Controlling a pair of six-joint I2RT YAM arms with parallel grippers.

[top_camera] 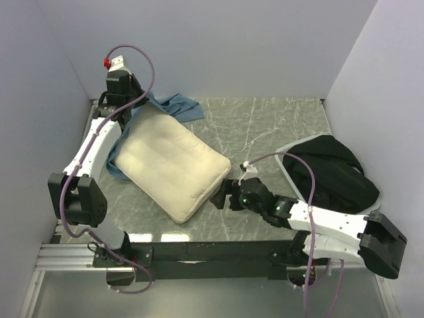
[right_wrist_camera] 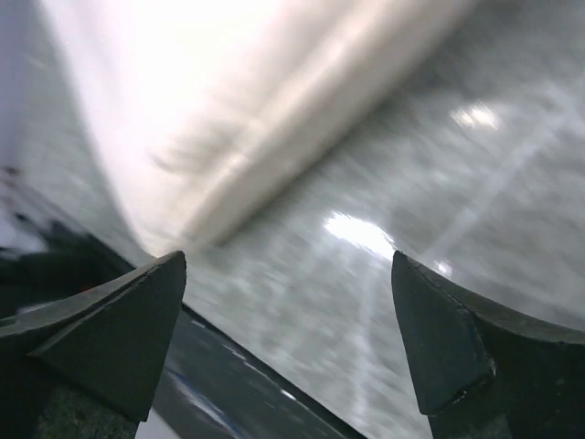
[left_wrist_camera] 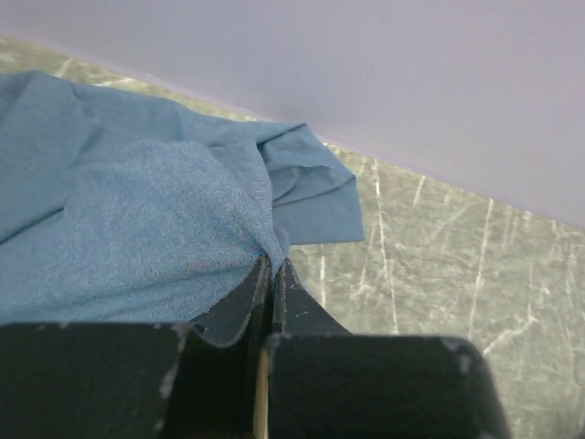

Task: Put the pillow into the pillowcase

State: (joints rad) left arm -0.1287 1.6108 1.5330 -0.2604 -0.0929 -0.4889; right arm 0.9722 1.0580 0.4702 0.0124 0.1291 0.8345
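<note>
The pillow point(top_camera: 173, 169) lies on the worktop point(top_camera: 265, 132), left of the middle, and none of it is inside the pillowcase point(top_camera: 177, 106); the blue cloth shows as a bunched heap at the pillow's far corner and as a strip along its left edge, so the pillow seems to lie partly on top of it. The left jaws are pressed shut on a fold of the pillowcase at the far left, near the back wall; the left wrist view shows the cloth drawn to a point between them, the rest slack. The right jaws stand wide and hold nothing; they sit low over the worktop just beside the pillow's near right corner, and the blurred right wrist view shows the pillow's edge ahead of them, not yet between them. A black cloth bundle point(top_camera: 334, 172) lies well apart on the right.

I judge the task to be at an early step: the case is taken in one grip, the pillow not yet in the other. Whether the pinched fold is the rim of the opening cannot be told. The next move calls for the right jaws to close deep on the plump corner; the left must lift a single layer so that the mouth gapes; the pillow's weight may pin the case.
</note>
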